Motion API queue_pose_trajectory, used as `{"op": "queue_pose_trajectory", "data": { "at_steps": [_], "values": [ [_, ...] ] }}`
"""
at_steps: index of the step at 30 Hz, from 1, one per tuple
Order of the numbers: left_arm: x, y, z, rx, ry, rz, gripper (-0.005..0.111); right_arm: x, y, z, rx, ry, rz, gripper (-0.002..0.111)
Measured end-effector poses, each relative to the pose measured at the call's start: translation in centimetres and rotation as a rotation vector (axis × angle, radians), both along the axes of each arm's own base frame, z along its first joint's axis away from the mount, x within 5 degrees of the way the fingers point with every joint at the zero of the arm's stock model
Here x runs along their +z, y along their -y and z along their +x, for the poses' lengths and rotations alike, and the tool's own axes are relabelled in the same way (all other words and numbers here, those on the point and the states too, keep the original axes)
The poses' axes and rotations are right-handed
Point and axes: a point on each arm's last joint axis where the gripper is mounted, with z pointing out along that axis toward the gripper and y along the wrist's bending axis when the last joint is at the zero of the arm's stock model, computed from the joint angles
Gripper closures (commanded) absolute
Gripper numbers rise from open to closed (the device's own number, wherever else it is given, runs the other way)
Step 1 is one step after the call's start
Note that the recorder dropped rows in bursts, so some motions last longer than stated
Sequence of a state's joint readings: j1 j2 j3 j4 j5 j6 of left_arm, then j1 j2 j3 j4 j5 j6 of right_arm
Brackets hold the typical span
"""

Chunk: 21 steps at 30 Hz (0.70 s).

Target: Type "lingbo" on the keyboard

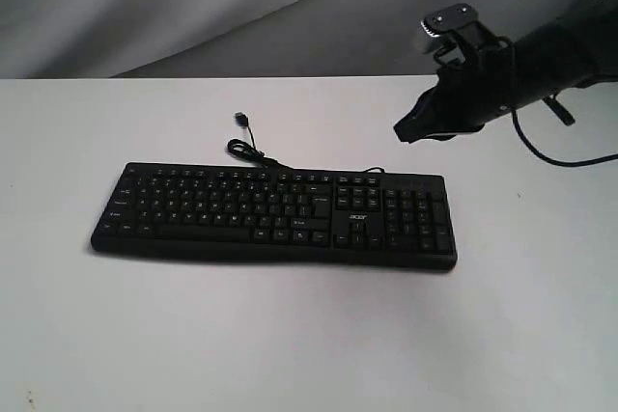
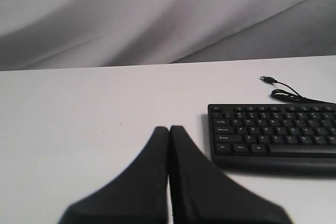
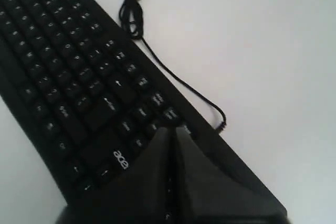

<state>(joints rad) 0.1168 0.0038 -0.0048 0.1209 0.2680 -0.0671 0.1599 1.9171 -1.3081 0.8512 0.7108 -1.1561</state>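
While on the table [image 1: 97,335] the keyboard [image 1: 275,214] is laid with its long axis across the exterior view, the right gripper [image 1: 401,130] (jaws pressed together) is held above its number-pad end, the letter keys [image 1: 222,205] lying leftward; the left gripper [image 2: 169,129], likewise closed, is seen off the opposite end.

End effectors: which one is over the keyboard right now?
The right end effector, tip above the keyboard by its logo; the left end effector hangs beside the keyboard's end, over no keys.
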Motion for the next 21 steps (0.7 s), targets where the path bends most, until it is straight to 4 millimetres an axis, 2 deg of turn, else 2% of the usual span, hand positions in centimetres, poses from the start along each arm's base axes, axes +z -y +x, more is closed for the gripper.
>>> {"op": "queue_pose_trajectory", "data": {
  "at_steps": [2,4,7,8,9,10,11,14,18,21],
  "values": [
    [0.0,0.0,0.0,0.000,0.000,0.000,0.106,0.1,-0.8,-0.2,0.039,0.007,0.000,0.108],
    [0.0,0.0,0.0,0.000,0.000,0.000,0.106,0.0,-2.4,-0.9,0.114,0.010,-0.008,0.108],
    [0.0,0.0,0.0,0.000,0.000,0.000,0.106,-0.1,-6.9,-2.9,0.281,0.021,-0.018,0.108],
    [0.0,0.0,0.0,0.000,0.000,0.000,0.106,-0.1,-7.7,-3.3,0.306,0.025,-0.019,0.108],
    [0.0,0.0,0.0,0.000,0.000,0.000,0.106,-0.1,-9.6,-4.4,0.370,0.033,-0.022,0.108],
    [0.0,0.0,0.0,0.000,0.000,0.000,0.106,-0.1,-10.4,-4.8,0.392,0.036,-0.023,0.108],
    [0.0,0.0,0.0,0.000,0.000,0.000,0.106,-0.1,-12.2,-5.9,0.445,0.051,-0.028,0.108],
    [0.0,0.0,0.0,0.000,0.000,0.000,0.106,-1.4,-15.4,-7.7,0.524,0.065,-0.048,0.108],
    [0.0,0.0,0.0,0.000,0.000,0.000,0.106,-4.9,-16.7,-8.0,0.548,0.012,-0.089,0.108],
    [0.0,0.0,0.0,0.000,0.000,0.000,0.106,-6.0,-16.8,-7.3,0.512,0.039,-0.113,0.108]
  ]
}}
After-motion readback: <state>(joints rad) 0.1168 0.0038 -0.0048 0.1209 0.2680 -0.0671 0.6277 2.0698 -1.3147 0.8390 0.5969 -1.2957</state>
